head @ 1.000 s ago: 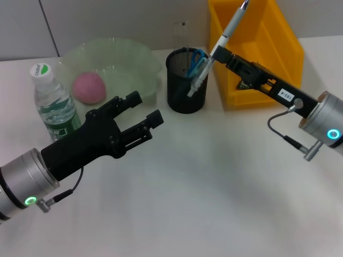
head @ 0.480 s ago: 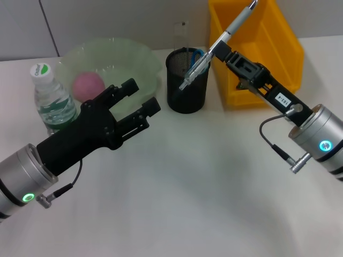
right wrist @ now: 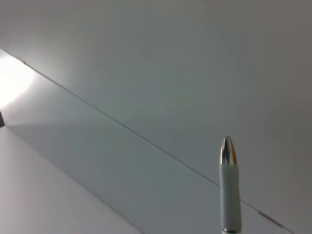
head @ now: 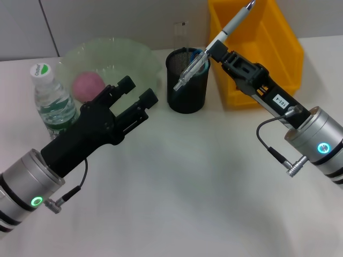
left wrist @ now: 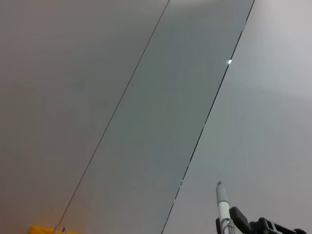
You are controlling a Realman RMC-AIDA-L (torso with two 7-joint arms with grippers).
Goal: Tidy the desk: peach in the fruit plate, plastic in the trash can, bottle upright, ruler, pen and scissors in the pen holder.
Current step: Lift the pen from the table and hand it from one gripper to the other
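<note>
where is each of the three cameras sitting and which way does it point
Head view: on the robot's head, looking forward and down at the desk; shows both arms, the left gripper open near the fruit plate, the right gripper holding the pen over the pen holder.
Left wrist view: on the left arm's wrist, aimed up at the wall; none of its own gripper shows, only the pen in the right gripper, far off.
Right wrist view: on the right wrist, aimed up at the wall; shows only the pen.
Shared: all three show the pen.
</note>
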